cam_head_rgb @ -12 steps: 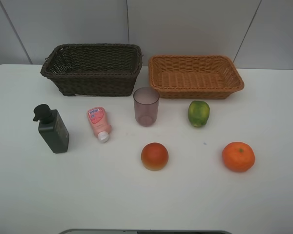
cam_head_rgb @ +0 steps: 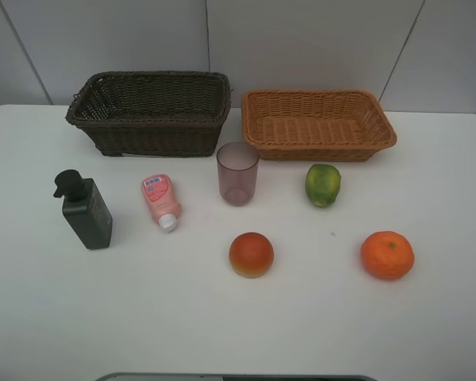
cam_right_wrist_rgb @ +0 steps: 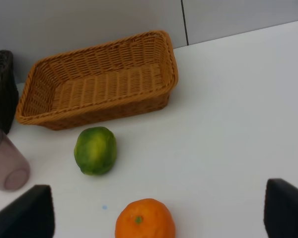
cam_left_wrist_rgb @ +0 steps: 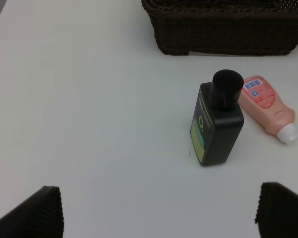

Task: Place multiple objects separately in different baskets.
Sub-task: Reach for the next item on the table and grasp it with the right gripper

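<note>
**Nothing shifted; both grippers held apart**

Against the earlier high view, no object or basket is seen to have moved. The dark basket and tan basket are set side by side, just apart, at the far edge of the table. All six objects are spread in front of them, none touching: bottle upright, tube lying flat, cup upright, green fruit, peach and tangerine. Bare table is left along the near edge and at both ends. The left gripper and right gripper are held wide apart, with nothing gripped.
</note>
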You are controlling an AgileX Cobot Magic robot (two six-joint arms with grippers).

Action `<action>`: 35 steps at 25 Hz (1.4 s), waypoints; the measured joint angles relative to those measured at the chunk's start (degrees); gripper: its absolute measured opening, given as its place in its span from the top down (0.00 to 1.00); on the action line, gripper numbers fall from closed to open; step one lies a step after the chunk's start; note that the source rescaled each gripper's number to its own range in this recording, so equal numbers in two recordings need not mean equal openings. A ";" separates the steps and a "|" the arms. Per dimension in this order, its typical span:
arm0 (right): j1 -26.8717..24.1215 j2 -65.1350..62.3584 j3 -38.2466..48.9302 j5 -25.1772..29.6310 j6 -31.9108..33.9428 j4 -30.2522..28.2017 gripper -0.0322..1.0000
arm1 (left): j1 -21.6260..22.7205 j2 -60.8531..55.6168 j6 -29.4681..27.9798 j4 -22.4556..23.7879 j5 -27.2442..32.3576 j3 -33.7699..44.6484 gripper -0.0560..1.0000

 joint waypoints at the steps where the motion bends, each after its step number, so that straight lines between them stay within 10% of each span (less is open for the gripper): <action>1: 0.00 0.00 0.00 0.00 0.00 0.00 0.19 | 0.00 0.00 0.00 0.00 0.00 0.00 0.00; 35: 3.87 0.00 0.00 0.00 0.00 0.00 0.19 | 0.00 0.00 0.00 0.00 0.00 0.00 0.00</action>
